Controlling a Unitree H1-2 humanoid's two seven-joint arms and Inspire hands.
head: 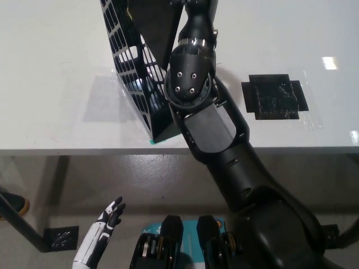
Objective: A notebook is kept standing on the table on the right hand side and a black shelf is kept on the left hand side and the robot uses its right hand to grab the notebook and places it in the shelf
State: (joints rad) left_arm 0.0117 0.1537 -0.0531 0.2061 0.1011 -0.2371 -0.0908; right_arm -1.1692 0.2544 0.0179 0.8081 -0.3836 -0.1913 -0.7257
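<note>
White table (50, 73), its near edge running straight across the view. The black shelf (134, 84) stands close to that near edge — its near corner sits just short of the drop, with a bit of teal marking at its foot. Left of the shelf the tabletop is bare and wide; right of the arm there is open surface too, broken only by a black taped patch (275, 96) well apart from the shelf.

Count: one shelf, one notebook, one taped patch, two robot hands in play.

The notebook (154, 25), dark and flat, is tilted over the shelf's open top at the far side, its lower edge reaching down against the lattice wall. Whether it is already resting inside the slot or only above it — cannot tell from this angle.

The black right arm (193, 84) rises from the near right, crosses the table edge and reaches over the shelf's right side. Its hand runs out of the top of the view behind the notebook; the fingers are hidden, so their grip cannot be told.

The white left hand (104, 230) hangs low at the near left, below table level, fingers loosely apart, holding nothing.
</note>
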